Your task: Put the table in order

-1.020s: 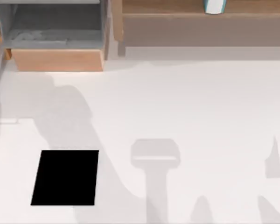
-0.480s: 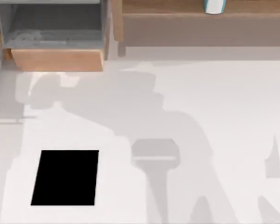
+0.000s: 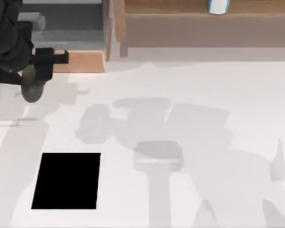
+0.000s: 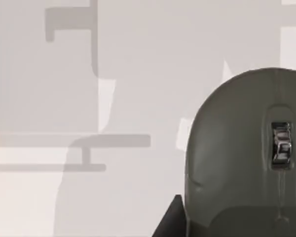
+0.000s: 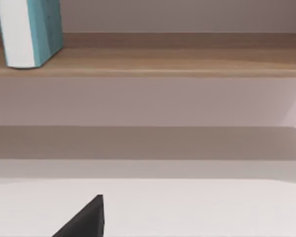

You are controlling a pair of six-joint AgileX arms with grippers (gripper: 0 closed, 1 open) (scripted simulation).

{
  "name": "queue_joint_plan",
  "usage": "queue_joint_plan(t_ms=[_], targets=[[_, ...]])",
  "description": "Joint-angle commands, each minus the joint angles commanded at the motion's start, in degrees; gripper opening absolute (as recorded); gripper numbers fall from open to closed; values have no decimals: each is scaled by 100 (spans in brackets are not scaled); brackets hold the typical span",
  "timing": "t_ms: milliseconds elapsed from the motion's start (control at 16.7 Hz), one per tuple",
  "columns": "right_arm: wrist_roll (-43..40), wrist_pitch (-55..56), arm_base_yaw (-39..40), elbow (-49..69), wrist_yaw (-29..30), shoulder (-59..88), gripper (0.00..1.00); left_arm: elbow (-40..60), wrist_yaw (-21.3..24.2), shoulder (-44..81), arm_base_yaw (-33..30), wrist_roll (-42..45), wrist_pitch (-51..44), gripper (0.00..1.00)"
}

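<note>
Fingers of the left gripper (image 3: 35, 78) were clamped on a grey computer mouse (image 3: 32, 89), held above the large white worktop (image 3: 190, 95) at its far left, just before the open wooden drawer (image 3: 80, 61). Judging by this, the mouse should be carried level over the drawer's grey inside before letting go; the right fingers' state could not be told.

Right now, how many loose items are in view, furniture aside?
3. A black pad lies on the table, lower left in the top view; a grey mouse sits in the left end effector by the drawer front; a teal-and-white book stands on the shelf. More may be hidden.
</note>
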Motion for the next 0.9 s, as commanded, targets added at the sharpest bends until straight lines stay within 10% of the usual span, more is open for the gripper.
queue_joint_plan(t_ms=[900], targets=[[0, 0, 0, 0, 0, 0, 100, -3028, -241, -1001, -1767, -1654, 805, 0]])
